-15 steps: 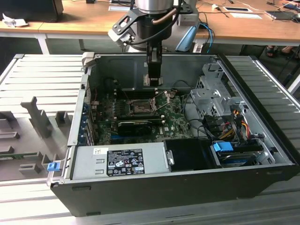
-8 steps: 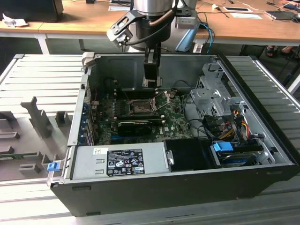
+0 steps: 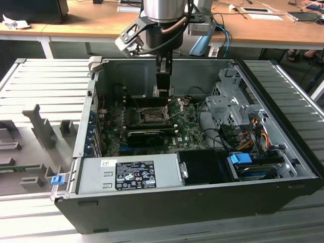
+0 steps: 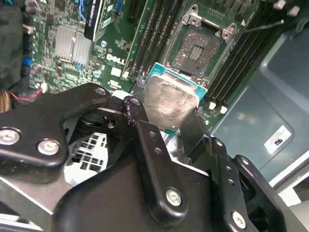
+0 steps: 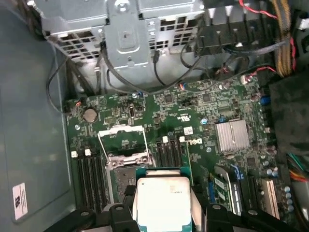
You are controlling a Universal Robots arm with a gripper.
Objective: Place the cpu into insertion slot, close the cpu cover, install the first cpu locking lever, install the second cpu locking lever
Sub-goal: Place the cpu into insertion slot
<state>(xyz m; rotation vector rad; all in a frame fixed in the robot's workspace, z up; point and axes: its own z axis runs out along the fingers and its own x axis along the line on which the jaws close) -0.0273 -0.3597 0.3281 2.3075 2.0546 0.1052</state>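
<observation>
My gripper (image 3: 163,90) hangs inside the open computer case, shut on the cpu (image 4: 171,100), a silvery square chip on a teal-edged carrier, clamped between black fingers (image 4: 145,130). The cpu (image 5: 161,200) hovers a little above the green board, just beside the insertion slot (image 4: 198,47), whose dark pin field lies bare. The insertion slot (image 3: 152,117) sits below and slightly toward the exterior view's left of the fingers. The cpu cover (image 5: 123,140) stands swung open at the slot's right edge in the exterior view. A thin wire locking lever (image 4: 263,26) sticks up beside the slot.
Black memory slots (image 4: 154,34) flank the socket. A long black expansion card (image 3: 149,135) lies in front of it. A metal drive cage (image 3: 230,104) and cable bundles (image 3: 253,129) fill the exterior view's right. The power supply (image 3: 129,174) sits along the near wall.
</observation>
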